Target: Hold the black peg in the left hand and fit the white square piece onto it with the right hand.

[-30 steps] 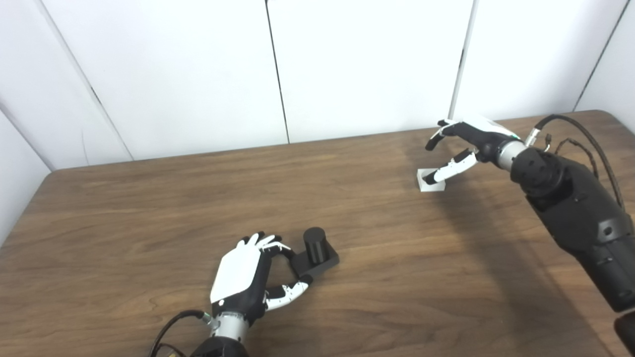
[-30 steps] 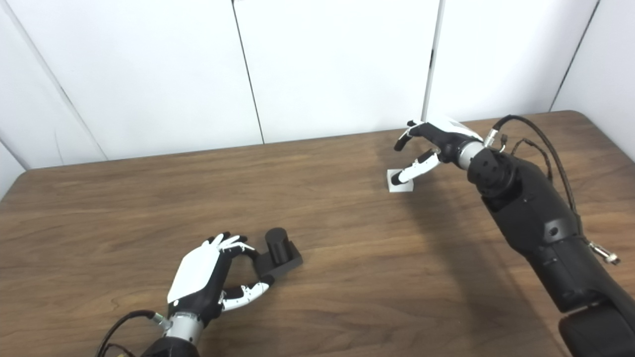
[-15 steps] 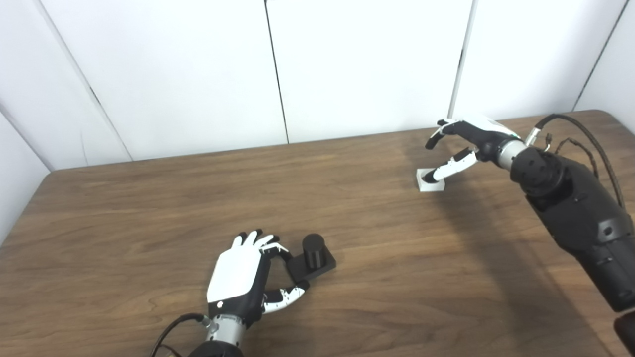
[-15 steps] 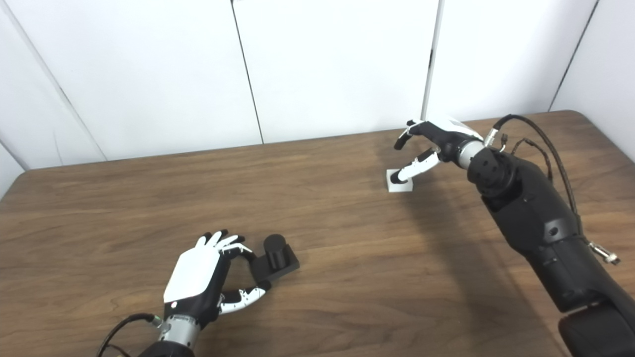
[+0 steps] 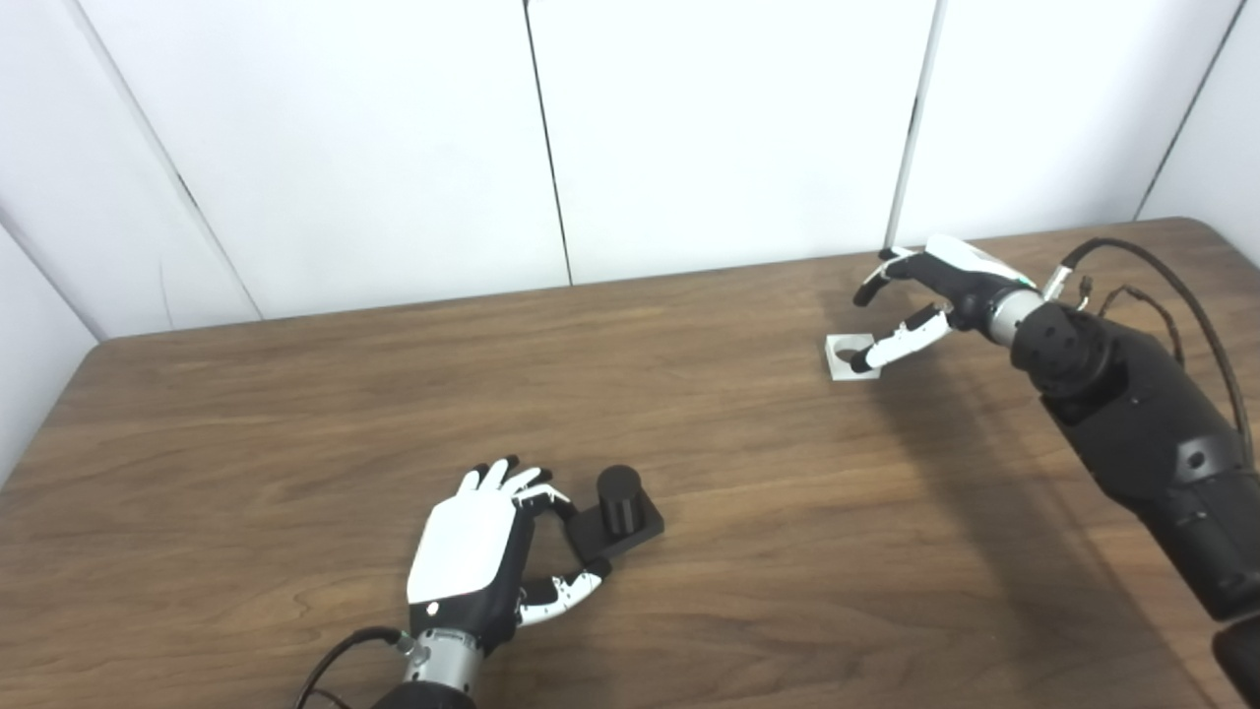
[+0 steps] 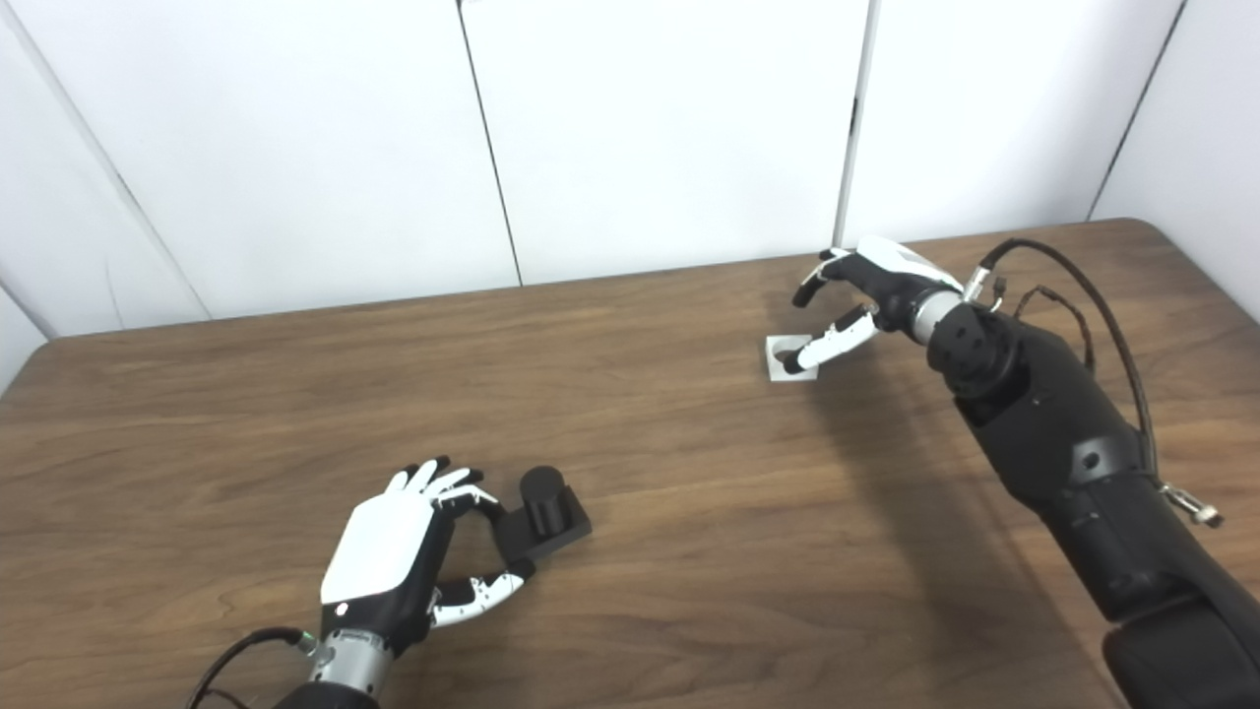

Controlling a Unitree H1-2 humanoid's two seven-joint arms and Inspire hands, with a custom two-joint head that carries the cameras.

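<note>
Near edge of the wooden table point(image 5: 295, 414): the left hand point(image 5: 472, 551) is lying palm down, its fingers and thumb curling around the base corner of the black peg point(image 5: 617, 504), which is standing upright on the tabletop; whether they are gripping it cannot be told. Far right: the right hand point(image 5: 930, 295) is hovering spread and holding nothing, its thumb tip reaching over the edge of the white square piece point(image 5: 849, 356), which is lying flat with its round hole facing up.

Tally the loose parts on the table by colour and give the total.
Black: 1, the black cylindrical peg on its square base
White: 1, the white square piece with a round hole
Total: 2
</note>
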